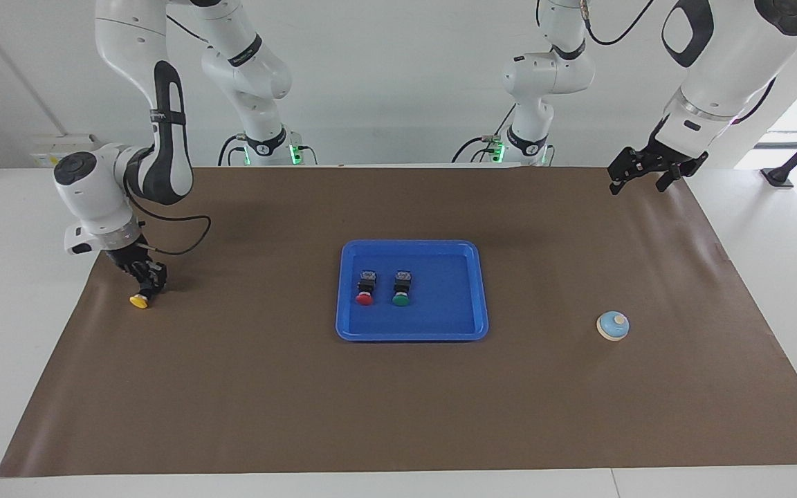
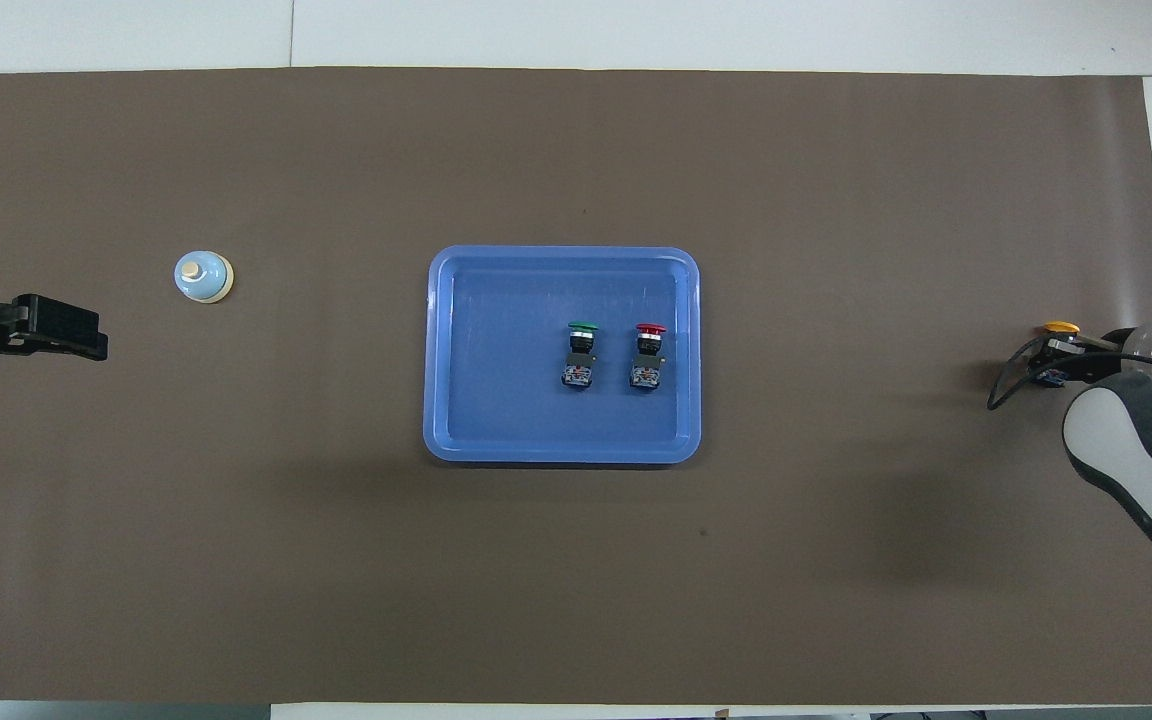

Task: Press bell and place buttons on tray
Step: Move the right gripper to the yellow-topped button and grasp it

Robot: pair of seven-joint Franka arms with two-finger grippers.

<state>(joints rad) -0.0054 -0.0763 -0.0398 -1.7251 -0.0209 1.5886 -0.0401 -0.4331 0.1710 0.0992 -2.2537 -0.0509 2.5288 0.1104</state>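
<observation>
The blue tray (image 1: 464,325) (image 2: 456,440) lies mid-mat. The red button (image 1: 365,288) (image 2: 648,350) and the green button (image 1: 401,288) (image 2: 581,350) lie side by side in it. The yellow button (image 1: 139,301) (image 2: 1061,327) lies on the mat at the right arm's end. My right gripper (image 1: 149,280) (image 2: 1054,362) is down at the mat, shut on its black body, with only the yellow cap showing. The light-blue bell (image 1: 612,326) (image 2: 203,275) stands at the left arm's end. My left gripper (image 1: 637,185) (image 2: 86,345) hangs open and empty over the mat, apart from the bell.
A brown mat (image 1: 398,415) (image 2: 576,600) covers the table, with white table edge around it. A black cable (image 1: 177,235) loops from the right wrist beside the gripper.
</observation>
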